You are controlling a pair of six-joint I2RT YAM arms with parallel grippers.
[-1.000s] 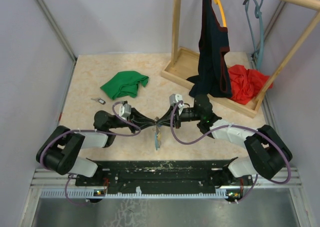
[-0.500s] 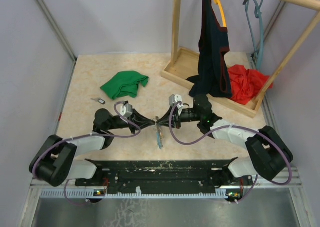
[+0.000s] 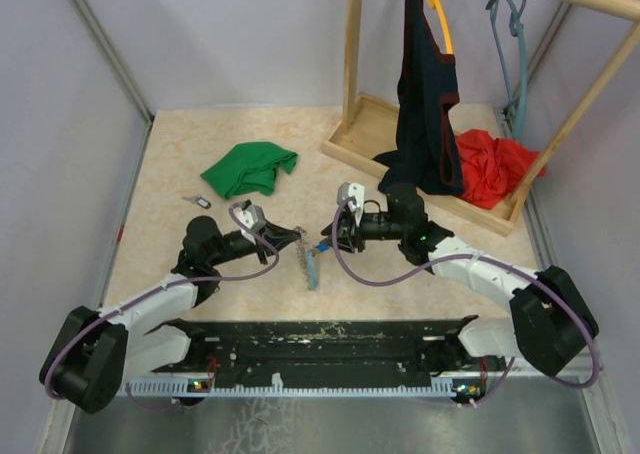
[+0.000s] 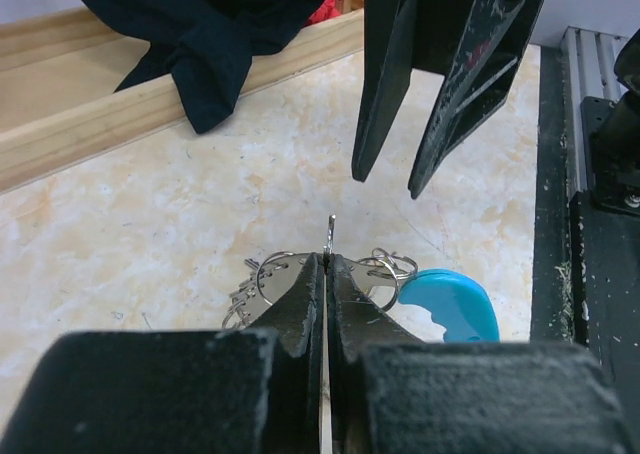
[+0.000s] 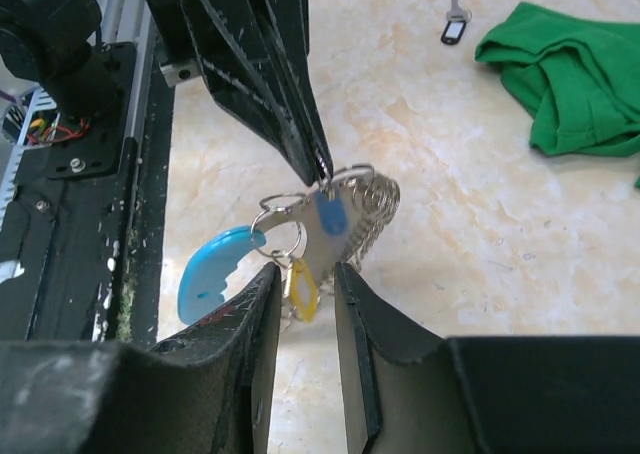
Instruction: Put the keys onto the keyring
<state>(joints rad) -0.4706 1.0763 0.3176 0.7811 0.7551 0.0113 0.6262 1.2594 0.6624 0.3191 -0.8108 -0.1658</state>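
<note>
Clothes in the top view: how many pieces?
3: green cloth flat on the table, left of the wooden rack; dark garment hanging from the rack; red cloth heaped on the rack's base. More could be hidden behind the dark garment.

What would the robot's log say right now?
left gripper: shut on keyring | right gripper: open, facing keyring | loose key: on table

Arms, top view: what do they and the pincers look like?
Left arm and right arm: black joints, white link covers, a looping purple cable on each. Left pincer and right pincer: black, flat, tapered fingers.
</note>
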